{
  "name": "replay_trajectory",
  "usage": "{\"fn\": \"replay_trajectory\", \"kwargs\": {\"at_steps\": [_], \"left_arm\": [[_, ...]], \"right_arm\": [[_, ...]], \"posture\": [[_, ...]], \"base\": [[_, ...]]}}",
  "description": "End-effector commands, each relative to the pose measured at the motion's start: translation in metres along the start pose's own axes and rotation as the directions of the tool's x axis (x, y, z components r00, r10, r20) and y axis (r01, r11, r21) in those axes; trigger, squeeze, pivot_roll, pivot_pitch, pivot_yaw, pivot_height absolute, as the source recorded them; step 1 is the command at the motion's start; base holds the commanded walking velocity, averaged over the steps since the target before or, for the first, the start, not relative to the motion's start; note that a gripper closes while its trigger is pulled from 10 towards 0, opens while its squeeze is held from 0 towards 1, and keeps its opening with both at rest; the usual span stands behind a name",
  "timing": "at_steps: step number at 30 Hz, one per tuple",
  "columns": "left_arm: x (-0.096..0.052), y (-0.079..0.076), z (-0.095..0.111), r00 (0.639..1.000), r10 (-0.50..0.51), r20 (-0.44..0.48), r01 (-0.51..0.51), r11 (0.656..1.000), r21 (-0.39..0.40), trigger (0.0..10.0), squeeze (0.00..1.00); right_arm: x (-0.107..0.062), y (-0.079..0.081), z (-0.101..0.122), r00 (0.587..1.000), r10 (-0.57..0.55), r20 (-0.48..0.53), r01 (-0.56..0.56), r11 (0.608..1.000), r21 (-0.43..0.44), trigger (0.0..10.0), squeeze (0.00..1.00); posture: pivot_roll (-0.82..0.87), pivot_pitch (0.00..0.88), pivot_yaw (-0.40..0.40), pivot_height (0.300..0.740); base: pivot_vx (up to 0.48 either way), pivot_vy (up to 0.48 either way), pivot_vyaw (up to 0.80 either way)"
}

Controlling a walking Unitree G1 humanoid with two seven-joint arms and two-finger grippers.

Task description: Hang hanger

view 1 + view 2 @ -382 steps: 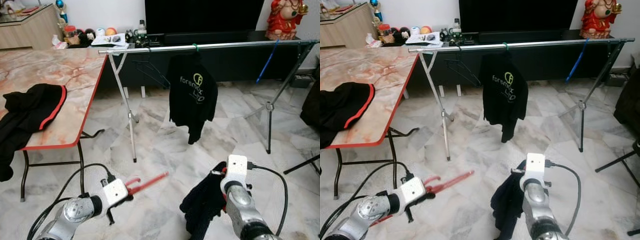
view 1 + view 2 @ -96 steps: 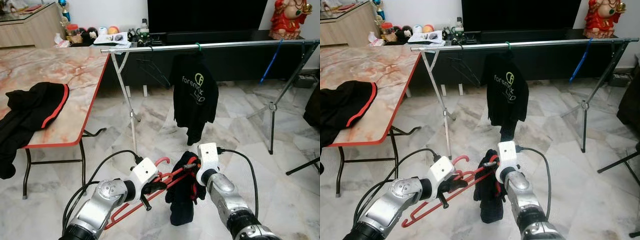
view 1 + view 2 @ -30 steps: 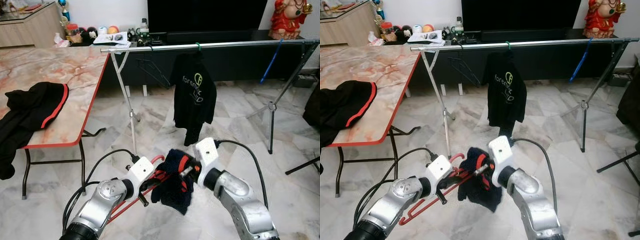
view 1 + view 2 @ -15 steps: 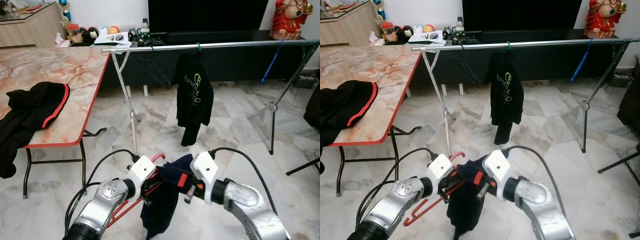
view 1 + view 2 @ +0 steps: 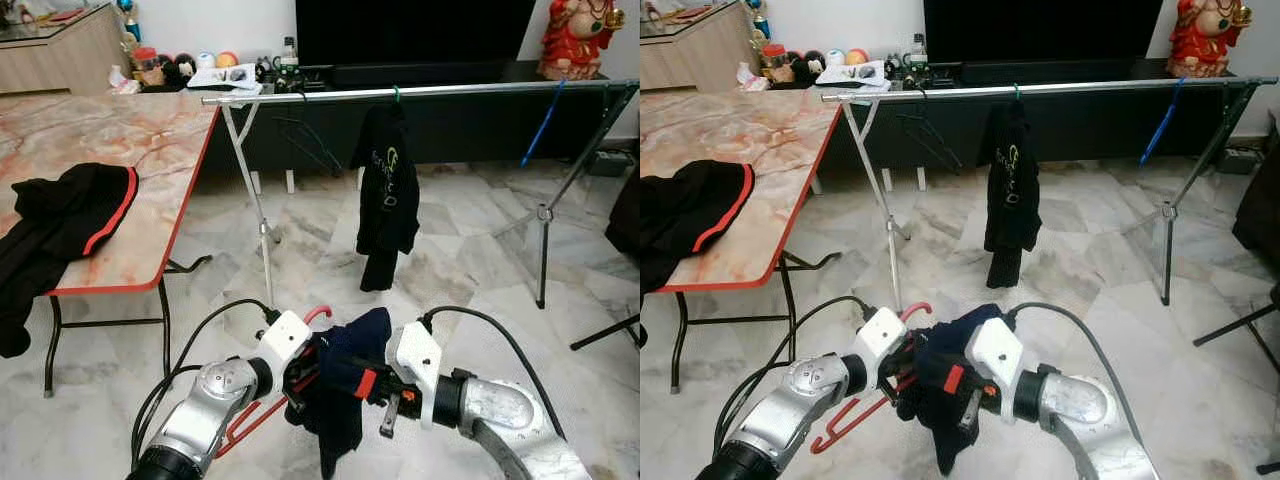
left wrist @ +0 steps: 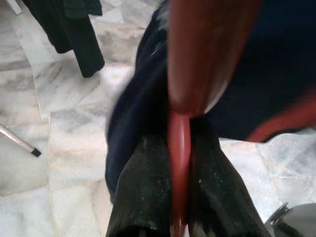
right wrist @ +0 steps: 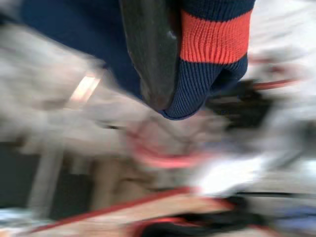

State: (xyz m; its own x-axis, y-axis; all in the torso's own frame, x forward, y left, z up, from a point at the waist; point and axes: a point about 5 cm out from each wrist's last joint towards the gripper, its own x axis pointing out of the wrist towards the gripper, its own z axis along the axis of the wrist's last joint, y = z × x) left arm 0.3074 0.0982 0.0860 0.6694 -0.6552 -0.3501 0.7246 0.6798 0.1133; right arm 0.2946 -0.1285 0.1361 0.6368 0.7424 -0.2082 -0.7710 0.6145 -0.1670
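Red hanger [image 5: 262,415], seemingly under navy garment [image 5: 345,385]

Two grippers: the left gripper [image 5: 300,372] and the right gripper [image 5: 372,385].

One red hanger [image 5: 262,413], its bar pinched between the left fingers [image 6: 143,197].

One navy garment [image 5: 340,385] with a red-orange band, a fold of it against the right fingers [image 7: 150,54].

One rail [image 5: 420,92], well beyond both sets of fingers. On it: one black shirt [image 5: 388,195], one dark wire hanger [image 5: 305,140] and one blue hanger [image 5: 540,125].

One table [image 5: 110,150], with one black jacket [image 5: 60,225] trimmed in red.

One red figurine [image 5: 578,38].
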Motion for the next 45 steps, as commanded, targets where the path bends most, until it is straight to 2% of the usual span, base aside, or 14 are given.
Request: {"fn": "replay_trajectory", "kwargs": {"at_steps": [1, 3, 6, 8, 9, 10, 17, 23, 30, 33, 35, 40, 45], "left_arm": [[-0.002, 0.003, 0.005, 1.0, 0.0, 0.028, 0.0, 1.0, 0.009, 10.0, 0.0], [-0.002, 0.002, 0.005, 1.0, -0.007, 0.03, 0.007, 1.0, 0.006, 10.0, 0.0], [-0.001, 0.001, 0.005, 0.999, -0.015, 0.031, 0.015, 1.0, 0.005, 10.0, 0.0], [-0.001, 0.001, 0.005, 0.999, -0.015, 0.031, 0.015, 1.0, 0.005, 10.0, 0.0], [-0.001, 0.0, 0.005, 0.999, -0.019, 0.03, 0.019, 1.0, 0.006, 10.0, 0.0], [-0.001, 0.0, 0.005, 0.999, -0.021, 0.03, 0.021, 1.0, 0.005, 10.0, 0.0], [-0.002, -0.005, 0.003, 0.998, -0.058, 0.028, 0.058, 0.998, 0.0, 10.0, 0.0], [-0.001, -0.006, 0.003, 0.997, -0.063, 0.033, 0.063, 0.998, -0.004, 10.0, 0.0], [-0.002, -0.007, 0.007, 0.995, -0.076, 0.065, 0.077, 0.997, -0.018, 10.0, 0.0], [-0.003, -0.009, 0.015, 0.988, -0.095, 0.117, 0.1, 0.995, -0.031, 10.0, 0.0], [-0.006, -0.014, 0.024, 0.971, -0.153, 0.185, 0.162, 0.986, -0.036, 10.0, 0.0], [-0.008, -0.022, 0.033, 0.946, -0.212, 0.245, 0.223, 0.975, -0.018, 10.0, 0.0], [-0.008, -0.024, 0.036, 0.935, -0.215, 0.281, 0.234, 0.972, -0.034, 10.0, 0.0]], "right_arm": [[-0.003, -0.02, 0.004, 0.987, -0.157, 0.026, 0.157, 0.987, -0.023, 10.0, 0.0], [-0.001, -0.019, 0.009, 0.991, -0.127, 0.049, 0.129, 0.991, -0.021, 10.0, 0.0], [0.003, -0.007, 0.015, 0.997, -0.018, 0.074, 0.021, 0.999, -0.042, 10.0, 0.0], [0.003, -0.007, 0.015, 0.997, -0.018, 0.074, 0.021, 0.999, -0.042, 10.0, 0.0], [0.007, 0.007, 0.02, 0.992, 0.085, 0.097, -0.081, 0.996, -0.045, 10.0, 0.0], [0.007, 0.013, 0.021, 0.986, 0.132, 0.105, -0.128, 0.991, -0.04, 10.0, 0.0], [0.006, 0.03, 0.021, 0.955, 0.268, 0.131, -0.266, 0.963, -0.031, 10.0, 0.0], [0.003, 0.033, 0.015, 0.948, 0.299, 0.107, -0.298, 0.954, -0.022, 10.0, 0.0], [0.003, 0.034, 0.015, 0.944, 0.304, 0.126, -0.306, 0.952, 0.002, 10.0, 0.0], [0.003, 0.032, 0.014, 0.949, 0.291, 0.123, -0.295, 0.956, 0.007, 10.0, 0.0], [0.002, 0.032, 0.013, 0.949, 0.29, 0.122, -0.294, 0.956, 0.008, 10.0, 0.0], [0.0, 0.03, 0.015, 0.949, 0.291, 0.121, -0.294, 0.956, 0.005, 10.0, 0.0], [-0.001, 0.028, 0.017, 0.95, 0.288, 0.119, -0.29, 0.957, -0.005, 10.0, 0.0]], "posture": [[0.07, 0.075, 0.039, 0.74], [0.07, 0.075, 0.039, 0.74], [0.07, 0.075, 0.039, 0.74], [0.07, 0.075, 0.039, 0.74], [0.07, 0.07, 0.041, 0.74], [0.08, 0.067, 0.04, 0.74], [0.07, 0.067, 0.04, 0.74], [0.07, 0.072, 0.04, 0.74], [0.07, 0.074, 0.039, 0.74], [0.07, 0.075, 0.039, 0.74], [0.07, 0.075, 0.035, 0.74], [0.07, 0.076, 0.03, 0.74], [0.06, 0.075, 0.026, 0.74]], "base": [[0.0, 0.0, 0.0], [0.0, 0.0, 0.0], [0.0, 0.0, 0.0], [0.0, 0.0, 0.0], [0.0, 0.0, 0.0], [0.0, 0.0, 0.0], [0.0, 0.0, 0.0], [0.0, 0.0, 0.0], [0.0, 0.0, 0.0], [0.0, 0.0, 0.0], [0.0, 0.0, 0.0], [0.0, 0.0, 0.0], [0.0, 0.0, 0.0]]}}
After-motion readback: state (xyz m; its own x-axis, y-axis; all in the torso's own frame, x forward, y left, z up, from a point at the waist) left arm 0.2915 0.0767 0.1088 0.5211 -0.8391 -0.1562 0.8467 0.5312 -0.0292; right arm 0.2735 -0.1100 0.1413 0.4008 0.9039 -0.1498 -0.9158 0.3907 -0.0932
